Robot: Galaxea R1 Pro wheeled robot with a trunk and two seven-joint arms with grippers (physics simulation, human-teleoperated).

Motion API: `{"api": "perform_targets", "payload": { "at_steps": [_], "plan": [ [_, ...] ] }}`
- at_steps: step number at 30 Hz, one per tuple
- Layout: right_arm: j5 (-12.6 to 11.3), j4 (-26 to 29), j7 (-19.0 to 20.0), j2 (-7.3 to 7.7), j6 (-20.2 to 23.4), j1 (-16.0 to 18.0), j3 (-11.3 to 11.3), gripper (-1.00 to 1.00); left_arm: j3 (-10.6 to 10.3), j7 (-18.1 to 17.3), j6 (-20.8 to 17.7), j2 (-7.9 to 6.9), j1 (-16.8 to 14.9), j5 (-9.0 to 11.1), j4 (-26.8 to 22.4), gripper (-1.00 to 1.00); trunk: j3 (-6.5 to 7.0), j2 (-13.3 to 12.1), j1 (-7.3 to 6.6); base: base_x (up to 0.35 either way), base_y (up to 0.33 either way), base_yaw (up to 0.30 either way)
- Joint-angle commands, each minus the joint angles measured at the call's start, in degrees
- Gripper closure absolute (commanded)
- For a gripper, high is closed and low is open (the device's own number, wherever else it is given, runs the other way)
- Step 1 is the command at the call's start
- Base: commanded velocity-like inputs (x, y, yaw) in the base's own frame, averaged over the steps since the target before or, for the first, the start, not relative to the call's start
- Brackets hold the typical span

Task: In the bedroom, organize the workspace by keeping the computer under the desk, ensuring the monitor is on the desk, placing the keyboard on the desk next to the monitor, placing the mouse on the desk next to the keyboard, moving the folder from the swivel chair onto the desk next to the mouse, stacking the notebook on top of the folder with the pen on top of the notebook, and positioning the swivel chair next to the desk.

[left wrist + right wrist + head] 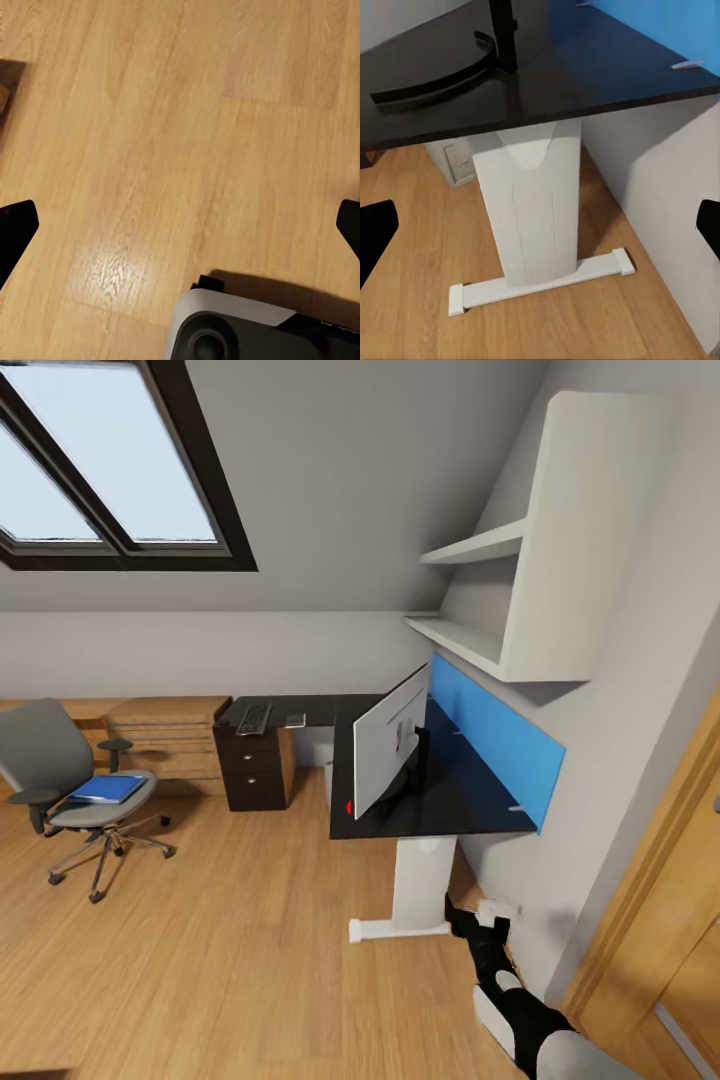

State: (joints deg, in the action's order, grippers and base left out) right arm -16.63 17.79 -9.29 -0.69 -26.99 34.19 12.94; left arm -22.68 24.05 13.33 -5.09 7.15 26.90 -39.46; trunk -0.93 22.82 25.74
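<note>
The black desk (462,800) with its blue back panel runs along the right wall and bends left to a drawer unit. The monitor (390,748) stands on it, edge-on to me, and its curved black stand (435,79) shows in the right wrist view. The keyboard (254,718) lies on the far wing with a small flat grey thing (295,720) beside it. A pale grey box under the desk looks like the computer (454,161). The swivel chair (45,755) stands far left with the blue folder (108,789) on its seat. My right gripper (540,229) is open before the desk's white leg (532,210). My left gripper (180,225) is open over bare floor.
A wooden chest of drawers (170,745) stands behind the chair under a sloped skylight. White wall shelves (520,560) hang above the desk. An oak door (670,920) is at the right. My right arm (510,990) reaches low beside the desk leg (420,880). My base (232,330) shows below the left gripper.
</note>
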Motion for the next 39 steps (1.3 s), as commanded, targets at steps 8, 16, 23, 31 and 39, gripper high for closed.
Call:
{"api": "perform_targets", "payload": {
  "at_steps": [8, 16, 23, 31, 39],
  "plan": [
    [-0.42, 1.48, -0.71, 0.86, 17.67, 11.0, 0.44, -1.0, -0.43, 0.38, 0.29, -0.17, -0.03, 0.66, 0.07, -1.0, -0.11, 0.1, 0.04, 0.231, -0.001, 0.0],
    [-0.54, -1.14, -0.87, 0.66, 21.26, 14.12, 0.51, -1.0, -0.34, 0.34, 0.2, -0.27, -0.03, 0.76, 0.82, -1.0, -0.11, 0.1, 0.04, 0.309, 0.0, 0.0],
    [-0.58, -4.81, -1.38, 0.82, 17.47, 14.49, 0.48, -1.0, -0.08, 0.35, 1.19, -0.28, -0.03, 0.7, 2.22, -1.0, -0.11, 0.1, 0.04, 0.32, 0.0, 0.0],
    [-0.46, -5.19, -1.43, 1.08, 17.01, 14.5, 0.72, -1.0, 1.67, 0.34, 1.3, -0.35, -0.03, 0.7, 2.2, -1.0, -0.11, 0.1, 0.04, 0.321, 0.0, 0.0],
    [-0.28, -5.19, -1.24, 1.14, 16.14, 14.5, 0.85, -1.0, 2.81, 0.32, 1.33, -0.29, -0.03, 0.7, 2.19, -1.0, -0.11, 0.1, 0.04, 0.322, -0.011, 0.0]
  ]
}}
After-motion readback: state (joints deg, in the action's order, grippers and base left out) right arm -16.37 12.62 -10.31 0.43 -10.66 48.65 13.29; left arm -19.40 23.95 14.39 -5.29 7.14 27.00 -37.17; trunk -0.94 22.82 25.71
